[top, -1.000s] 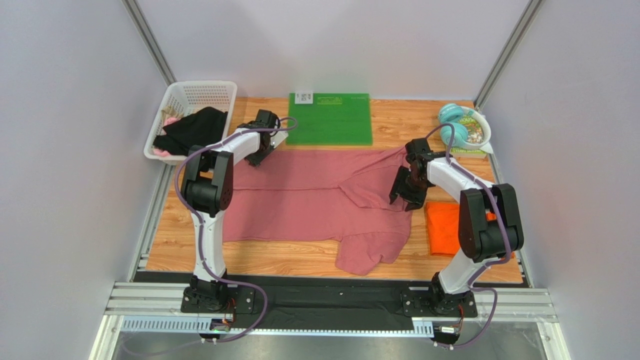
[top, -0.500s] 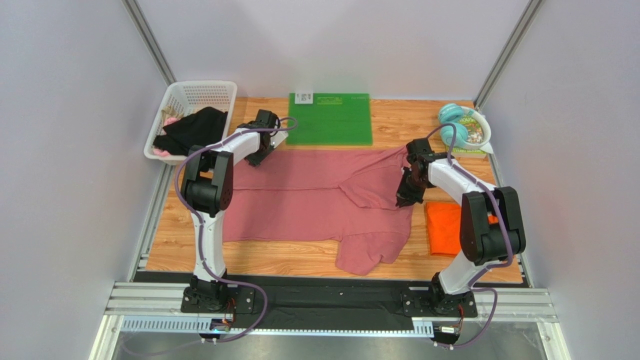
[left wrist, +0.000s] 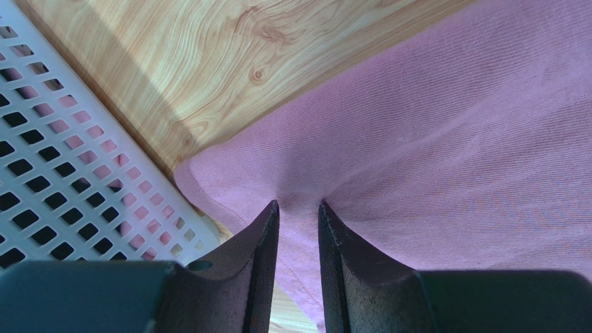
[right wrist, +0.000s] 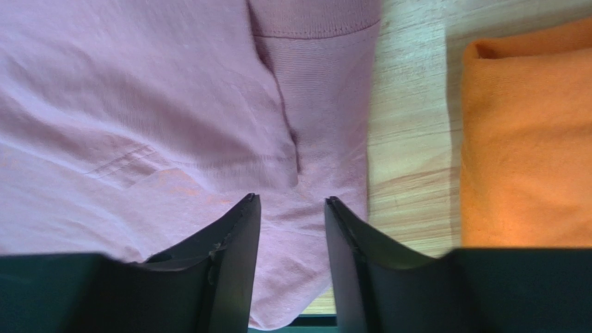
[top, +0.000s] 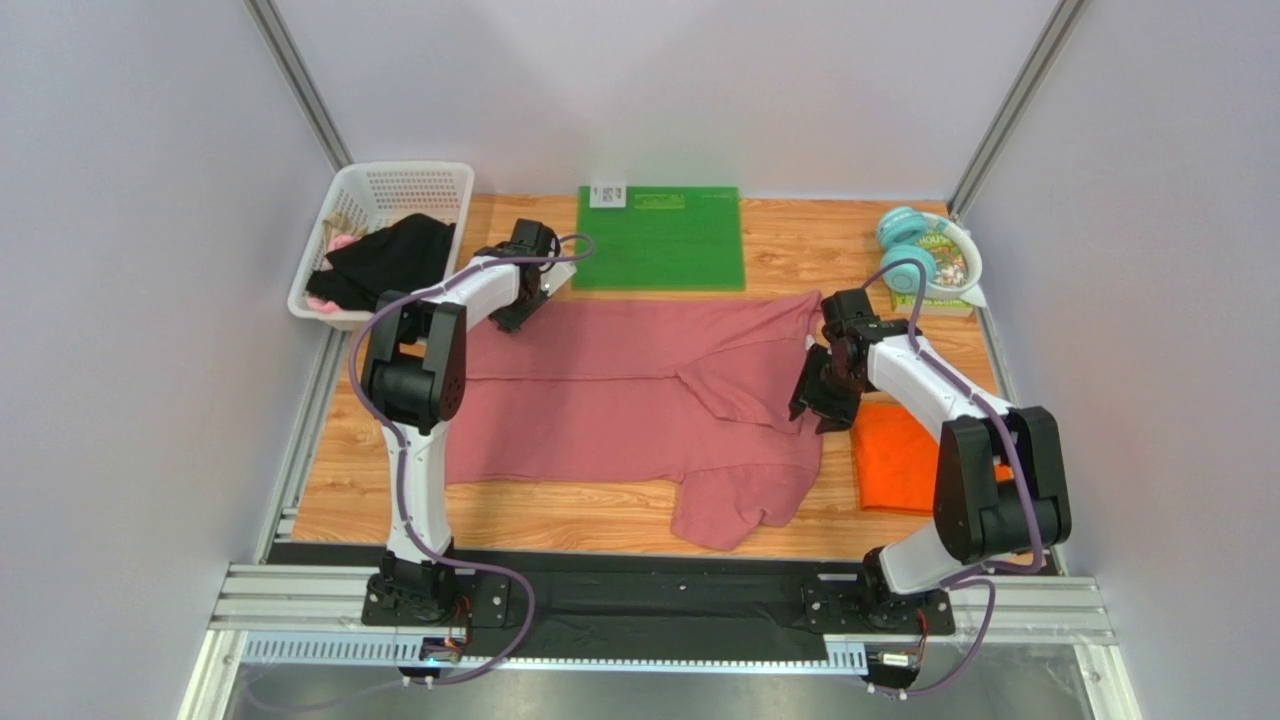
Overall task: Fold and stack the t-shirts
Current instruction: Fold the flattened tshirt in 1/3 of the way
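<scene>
Near a far corner of the pink t-shirt (top: 631, 398), the left claw (left wrist: 299, 208) has its jaws nearly together, and the cloth lies loose below the narrow slit between them, with creases fanning out from that spot. Just beside the corner stands the white basket (left wrist: 48, 173), with a strip of bare table (left wrist: 229, 62) beyond.

Over on the other side, the right claw (right wrist: 292, 201) hangs with its jaws apart above the shirt's right edge, where a hemmed flap lies doubled over. The cloth under the gap looks flat rather than gathered, so I take it as spread and holding nothing.

The shirt lies sprawled across the middle of the table, rumpled on its right side, one sleeve trailing toward the near edge. The orange t-shirt (right wrist: 528, 139) sits already folded just to the right, a band of wood between the two.

To me this is the first fold of the pink one being set up. Next, the right claw would need to drop and close on that edge.
</scene>
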Robot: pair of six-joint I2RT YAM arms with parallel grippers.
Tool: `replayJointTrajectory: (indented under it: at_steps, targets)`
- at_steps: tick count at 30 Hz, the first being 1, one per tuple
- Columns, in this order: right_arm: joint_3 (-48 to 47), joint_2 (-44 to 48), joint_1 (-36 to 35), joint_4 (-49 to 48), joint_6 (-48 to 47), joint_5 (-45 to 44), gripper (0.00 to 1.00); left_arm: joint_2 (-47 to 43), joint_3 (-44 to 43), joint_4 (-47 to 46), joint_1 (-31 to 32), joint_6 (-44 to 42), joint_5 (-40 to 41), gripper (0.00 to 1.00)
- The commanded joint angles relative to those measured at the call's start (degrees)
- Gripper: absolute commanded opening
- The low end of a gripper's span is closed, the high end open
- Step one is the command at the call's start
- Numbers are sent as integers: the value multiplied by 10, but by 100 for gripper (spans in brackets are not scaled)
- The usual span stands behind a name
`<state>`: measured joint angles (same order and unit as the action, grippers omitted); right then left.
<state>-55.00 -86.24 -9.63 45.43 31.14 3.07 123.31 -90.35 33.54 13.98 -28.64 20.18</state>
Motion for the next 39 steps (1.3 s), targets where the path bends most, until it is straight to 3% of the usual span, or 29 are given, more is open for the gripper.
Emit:
replayJointTrajectory:
  at_steps: [1,5,12,15,21,32,39]
  targets:
    - [2,-28,-3,8,1,5,51,-20,14,16,-8,5,-17,34]
    - [-32,7,-27,24,11,-4,53,-25,16,16,-8,3,-16,34]
    - [-150,-46,-182,40,-9,-16,47,-20,16,16,-8,7,-16,34]
    - [-194,-107,-233,56,-41,-72,43,-22,17,17,-8,7,-15,34]
    - [-249,-190,-320,121,-79,-266,43,-28,21,14,-8,3,-10,34]
    - [-281,-238,-342,142,-95,-332,42,-27,21,16,-8,4,-12,34]
    - [-299,-256,-342,127,-104,-287,42,-29,21,17,-8,2,-10,34]
